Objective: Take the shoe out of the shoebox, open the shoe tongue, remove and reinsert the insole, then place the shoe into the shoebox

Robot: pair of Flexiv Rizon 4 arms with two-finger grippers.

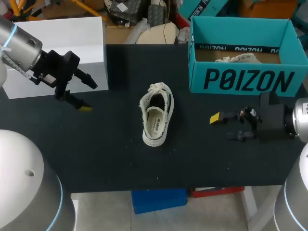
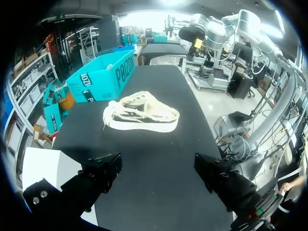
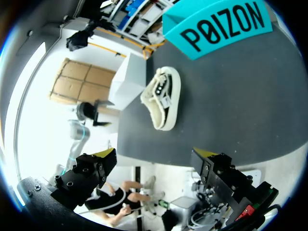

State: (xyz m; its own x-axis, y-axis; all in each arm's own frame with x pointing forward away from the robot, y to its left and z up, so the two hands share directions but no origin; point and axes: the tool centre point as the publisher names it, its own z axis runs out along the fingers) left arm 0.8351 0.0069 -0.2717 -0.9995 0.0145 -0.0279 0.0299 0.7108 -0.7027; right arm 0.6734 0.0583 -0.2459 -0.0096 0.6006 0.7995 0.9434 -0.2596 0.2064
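Note:
A white low-top shoe (image 1: 156,120) with a dark inside lies in the middle of the black table (image 1: 110,159), toe toward the far edge. It also shows ahead of each gripper, as the shoe (image 2: 142,114) and the shoe (image 3: 163,98). The teal shoebox (image 1: 240,79) stands open at the far right, with a second white shoe (image 1: 240,58) inside it. My left gripper (image 1: 90,95) hovers open well to the left of the shoe, holding nothing. My right gripper (image 1: 223,127) stands open to the shoe's right, in front of the box, also holding nothing.
A white box (image 1: 62,48) sits at the far left corner, just behind my left gripper. The shoebox (image 2: 103,77) stands beyond the shoe in the left wrist view. Bare black tabletop surrounds the shoe on all sides.

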